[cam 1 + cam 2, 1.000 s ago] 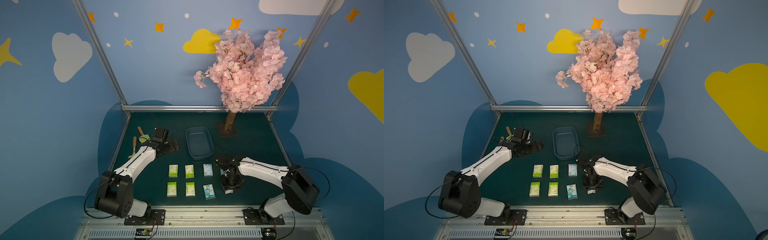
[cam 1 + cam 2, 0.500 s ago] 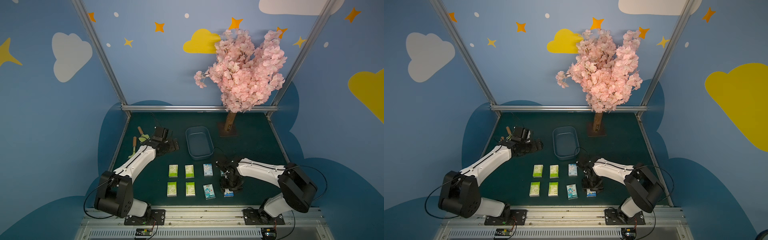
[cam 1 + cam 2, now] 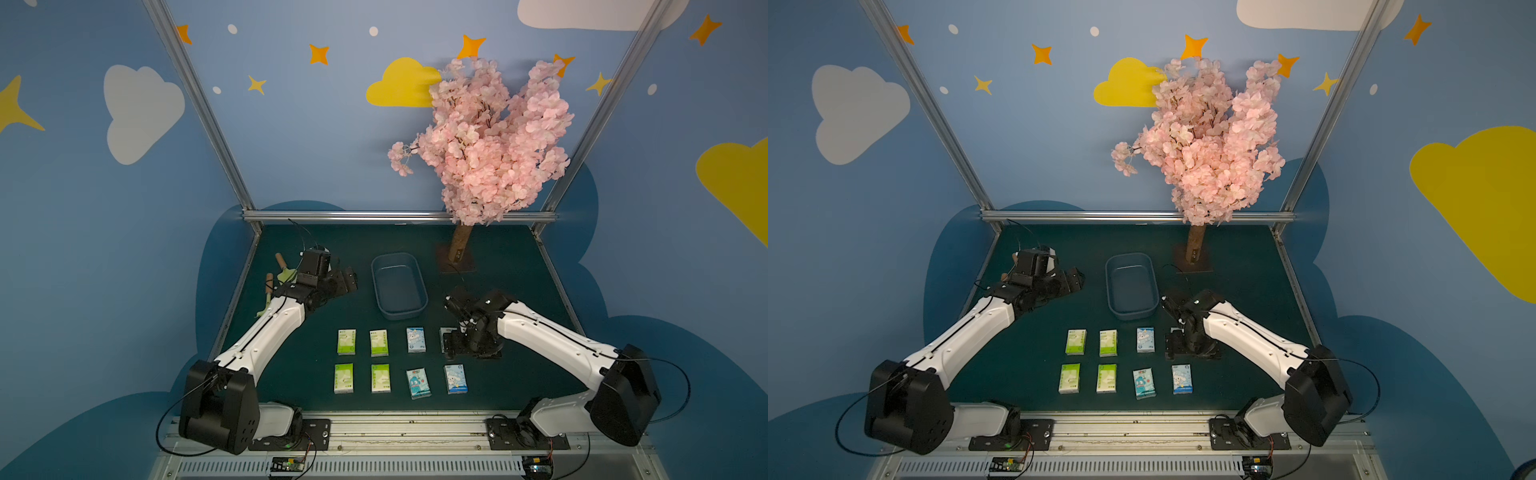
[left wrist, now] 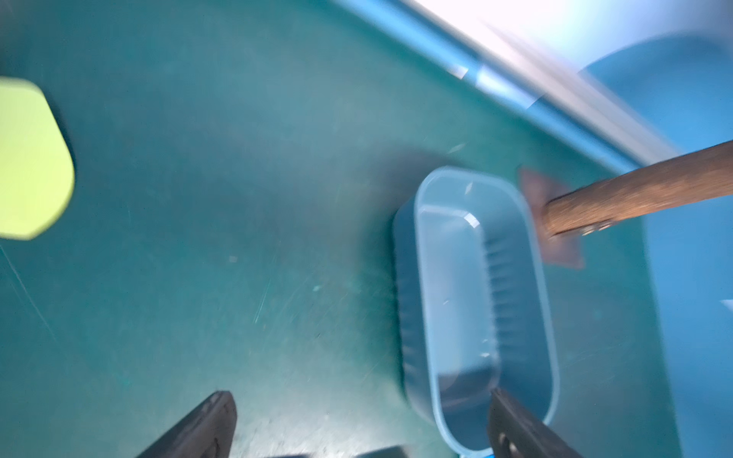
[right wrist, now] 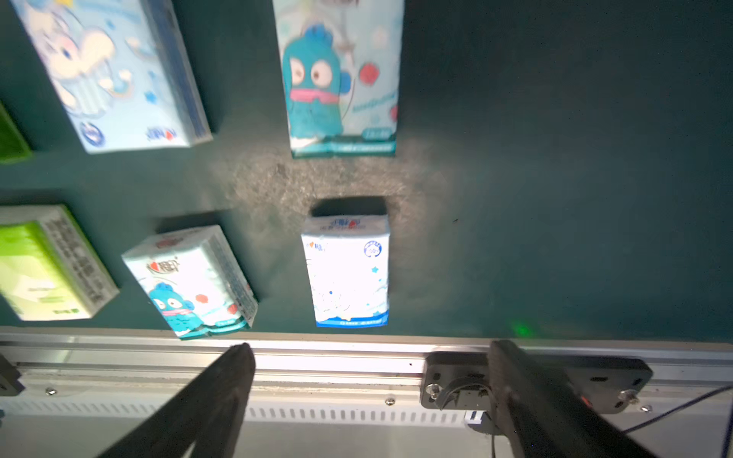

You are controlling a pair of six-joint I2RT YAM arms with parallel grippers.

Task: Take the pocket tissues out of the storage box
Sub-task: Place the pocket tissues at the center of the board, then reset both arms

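Dark green counter (image 3: 498, 386) carries all eight pocket tissues (image 3: 379, 343) in two rows before the storage box (image 3: 401, 316), outside it. One blue packet (image 3: 445, 332) is mostly hidden beneath the right tool (image 3: 453, 349), spread and holding nothing. Over by the box, the left tool (image 3: 349, 280) is spread too. Packet lettering is too blurred to read.

On the tabletop (image 3: 498, 257) the storage box (image 3: 399, 286) sits mid-way, with the pocket tissues (image 3: 379, 343) before it in two rows of four. The tree (image 3: 459, 249) stands behind and right of the box and the garden implements (image 3: 282, 266) lie far left. The left tool (image 3: 347, 280) is left of the box. The right tool (image 3: 451, 345) is over the back row's right end.
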